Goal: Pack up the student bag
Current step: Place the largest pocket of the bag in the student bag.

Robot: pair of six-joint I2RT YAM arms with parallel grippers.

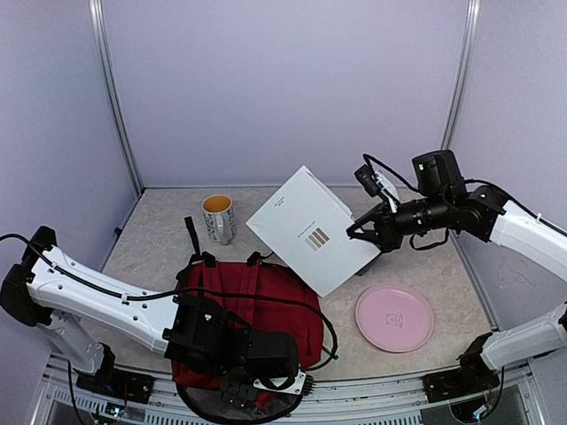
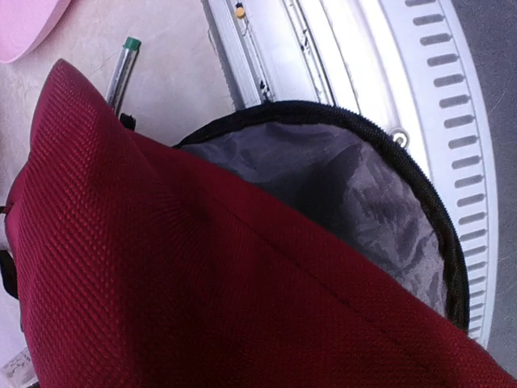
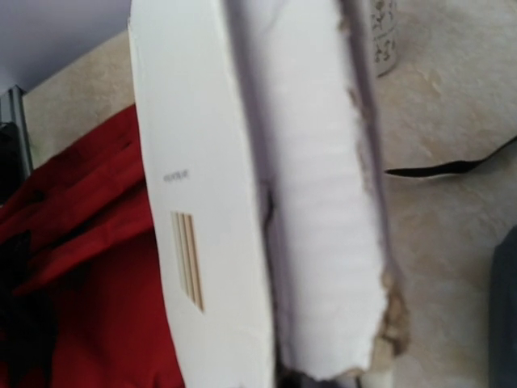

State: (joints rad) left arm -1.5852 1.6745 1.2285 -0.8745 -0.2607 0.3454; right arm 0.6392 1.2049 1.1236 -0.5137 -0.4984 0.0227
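Bag (image 1: 252, 297), red, near centre-left, mouth over the near edge, its grey lining (image 2: 339, 186) and a pen (image 2: 121, 69) shown by left wrist only; left gripper (image 1: 264, 379) at mouth, open and empty; right gripper (image 1: 363, 232) clamped on white book (image 1: 310, 230), far right.

Soft, even light; faint shadows; glare atop the left wrist view; right wrist view blurred.

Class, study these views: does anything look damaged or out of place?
The white book in the right gripper looks damaged: its page block's lower corner is ragged and browned in the right wrist view.
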